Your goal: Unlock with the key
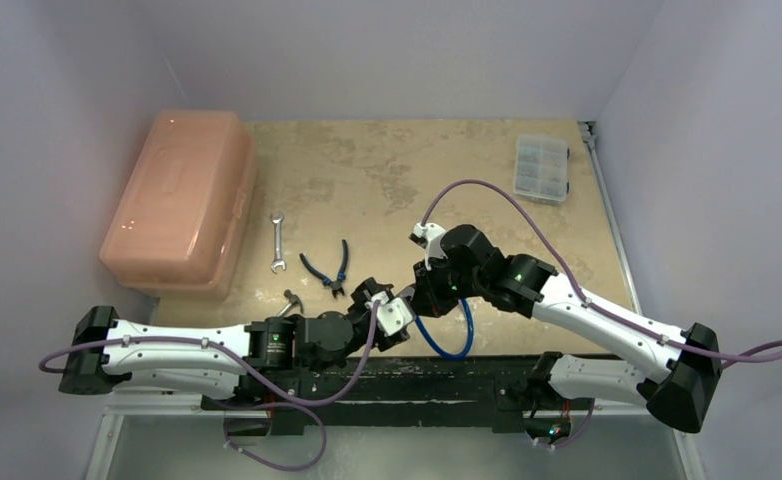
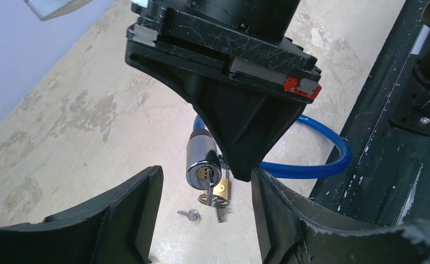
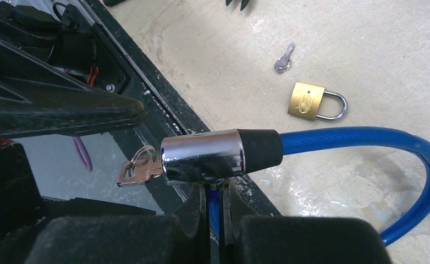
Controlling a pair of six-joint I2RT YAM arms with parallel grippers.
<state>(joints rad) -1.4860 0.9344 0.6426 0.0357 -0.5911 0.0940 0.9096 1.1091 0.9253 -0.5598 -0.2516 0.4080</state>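
Key (image 3: 137, 171) sits pushed into the chrome end of the cable lock (image 3: 202, 157). Its flat head and a wire ring (image 3: 141, 155) stick out sideways, held up off the table (image 3: 394, 49). The right gripper (image 3: 213, 212) is clenched on the blue cable (image 3: 367, 140) just under the chrome end, and nothing else carries the lock. The left gripper (image 2: 206, 184) faces the keyed end with its jaws apart, grasping nothing. The key shows between them in the left wrist view, but I cannot tell whether it is already within their reach.

The key looks light, thin and stiff, with smooth metal that will likely slip under a loose pinch. The best hold is probably on the flat head, one finger on each broad face, so that a wrist roll turns it rather than sliding round it. The ring hangs loose at the head and could get caught under a finger. The cable is bendy, so the chrome end may twist along with the key unless the right grip stays firm.

A brass padlock (image 3: 306, 102) and a second small key (image 3: 284, 58) lie near each other on the table, clear of both grippers.
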